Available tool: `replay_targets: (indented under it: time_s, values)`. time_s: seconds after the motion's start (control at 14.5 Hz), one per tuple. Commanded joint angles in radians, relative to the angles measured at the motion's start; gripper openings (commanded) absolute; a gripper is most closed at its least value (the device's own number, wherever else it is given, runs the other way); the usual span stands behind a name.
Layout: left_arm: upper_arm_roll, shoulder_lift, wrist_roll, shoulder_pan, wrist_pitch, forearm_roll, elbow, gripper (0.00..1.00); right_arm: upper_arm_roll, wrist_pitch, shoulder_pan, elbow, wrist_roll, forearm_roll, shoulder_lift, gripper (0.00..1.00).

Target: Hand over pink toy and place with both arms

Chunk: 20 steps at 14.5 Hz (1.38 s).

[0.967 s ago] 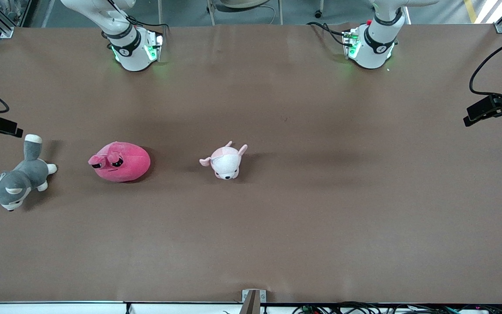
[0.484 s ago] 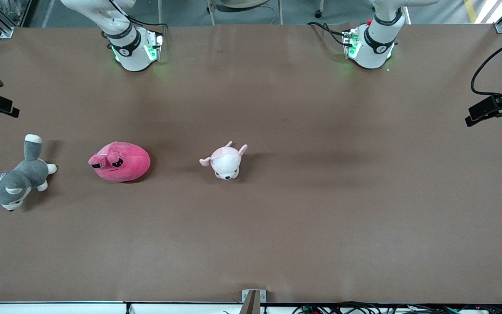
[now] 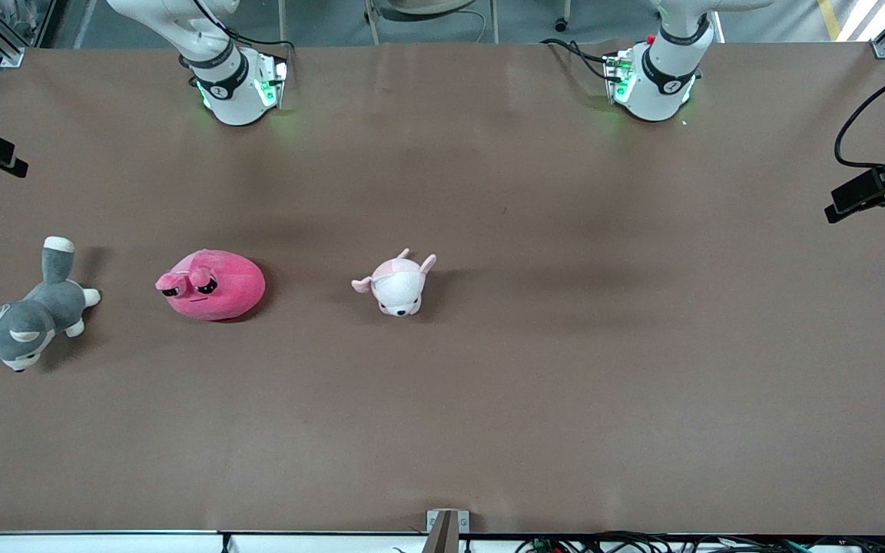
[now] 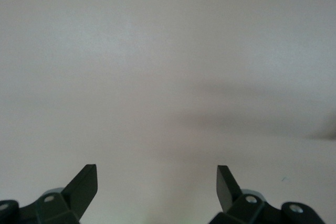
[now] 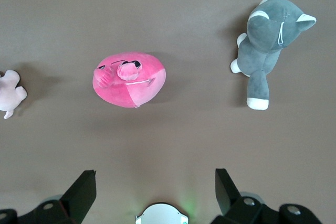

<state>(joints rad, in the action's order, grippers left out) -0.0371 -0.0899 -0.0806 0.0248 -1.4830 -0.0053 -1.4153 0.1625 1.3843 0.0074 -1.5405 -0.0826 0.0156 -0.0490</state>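
Since second ago: right end effector at desk (image 3: 488, 399) edge near grey dog (image 3: 24, 322) sits farther from front camera; toys unmoved.

Right wrist view alone shows right end effector (image 5: 156, 192) released, high over desk by pink toy (image 5: 129, 79); left end effector (image 4: 157, 184) released, over bare desk.

Pink toy: round hot-pink blob, small ears, dark sleepy eyes, between grey dog and pale pink plush (image 3: 398, 283).

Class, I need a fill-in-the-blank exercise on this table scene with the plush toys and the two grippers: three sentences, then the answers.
1. The pink toy lies between the pale pink-and-white plush and the ____ plush dog.
2. The right gripper, fingers ____, hangs high over the table.
3. The left gripper holds ____.

Answers: grey-and-white; open; nothing
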Motion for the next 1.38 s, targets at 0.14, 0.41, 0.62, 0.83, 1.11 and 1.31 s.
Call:
replay_targets:
  time_s: [0.14,0.41,0.62,0.83,1.11,1.31]
  values:
    - [0.0,0.018,0.008,0.0,0.0,0.016,-0.004,1.0,-0.011,0.015,-0.007,-0.043,-0.008,-0.026,-0.051,1.0]
    - [0.003,0.058,0.007,-0.006,-0.008,0.008,-0.045,1.0,-0.012,0.016,-0.006,-0.043,-0.008,-0.028,-0.051,1.0]
    - [0.005,0.113,0.007,-0.005,-0.039,0.007,-0.12,1.0,-0.014,0.018,-0.004,-0.043,-0.008,-0.029,-0.051,1.0]
    - [0.006,0.127,0.008,-0.005,-0.045,0.005,-0.14,1.0,-0.015,0.019,0.0,-0.041,-0.009,-0.031,-0.051,1.0]
    - [0.008,0.124,0.008,0.001,-0.034,0.005,-0.131,1.0,-0.017,0.021,0.0,-0.041,-0.008,-0.036,-0.051,1.0]
    - [0.011,0.125,0.008,0.006,-0.034,0.007,-0.129,1.0,-0.018,0.016,0.011,-0.041,-0.008,-0.036,-0.052,1.0]
